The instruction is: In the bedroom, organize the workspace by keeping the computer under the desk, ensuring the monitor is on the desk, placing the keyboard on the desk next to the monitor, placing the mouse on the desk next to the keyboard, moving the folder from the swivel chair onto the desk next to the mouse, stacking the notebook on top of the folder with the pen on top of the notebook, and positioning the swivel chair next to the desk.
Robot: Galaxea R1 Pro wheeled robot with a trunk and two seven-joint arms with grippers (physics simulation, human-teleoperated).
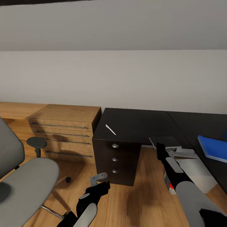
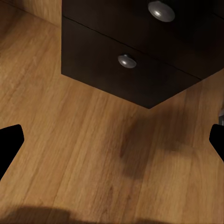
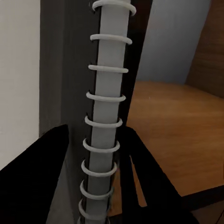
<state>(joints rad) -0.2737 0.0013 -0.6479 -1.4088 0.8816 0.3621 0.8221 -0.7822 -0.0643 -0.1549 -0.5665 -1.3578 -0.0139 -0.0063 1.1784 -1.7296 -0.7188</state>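
A grey notebook (image 1: 166,141) sits at the front edge of the black desk (image 1: 138,121), and my right gripper (image 1: 160,148) is shut on it. Its white spiral binding (image 3: 105,116) runs between the black fingers (image 3: 44,179) of the right gripper (image 3: 100,186). A white pen (image 1: 110,129) lies on the desk's left part. The blue folder (image 1: 213,147) lies on the desk at the far right. The grey swivel chair (image 1: 28,181) stands at the left. My left gripper (image 1: 101,184) hangs open above the floor (image 2: 93,154), fingertips (image 2: 9,144) wide apart. The computer (image 1: 189,167), with a red light, is partly hidden behind my right arm.
A black drawer unit (image 1: 118,159) with round knobs (image 2: 127,61) stands under the desk's left end, right ahead of the left gripper (image 2: 112,142). A light-wood drawer chest (image 1: 63,132) stands against the wall to its left. Bare wood floor (image 1: 145,195) lies between the arms.
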